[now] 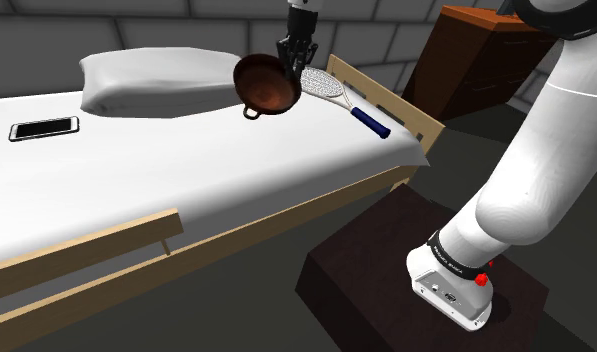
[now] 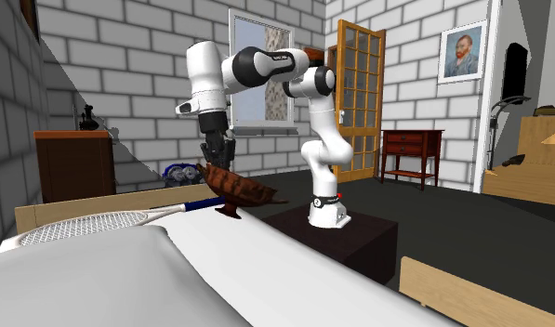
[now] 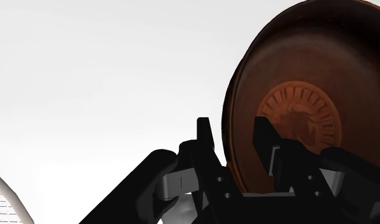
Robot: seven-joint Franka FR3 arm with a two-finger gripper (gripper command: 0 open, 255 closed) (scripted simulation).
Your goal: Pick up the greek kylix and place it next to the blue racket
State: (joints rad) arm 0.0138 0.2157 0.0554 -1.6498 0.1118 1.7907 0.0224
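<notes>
Fingers (image 3: 204, 137) are clenched on the rim of the greek kylix (image 3: 309, 95), one black finger on each side of its edge, at the end of the white arm (image 1: 546, 170).

Beneath them stretches the bed (image 1: 186, 180), with a white sheet and a pale wooden frame. A dark box, the stand (image 1: 386, 270), sits beside the bed at the shoulder view's near right. A white pillow (image 1: 151, 78) lies at the far left of the bed.

The blue racket (image 1: 326, 88) lies flat on the bed's far right corner. Its white-strung head is toward the pillow and its blue grip points toward the corner.

In the shoulder view the kylix hangs from the fingers over the bed, just left of the racket's head. It is tipped so that its inside faces the camera. It is a shallow, reddish-brown bowl with a darker rim and a small loop handle at its lower edge. The wrist view shows a round medallion at its centre, ringed with short strokes. The second exterior view shows a short dark foot under the bowl.

A phone (image 1: 44, 128) lies flat on the sheet at the shoulder view's left, well apart from the kylix.
</notes>
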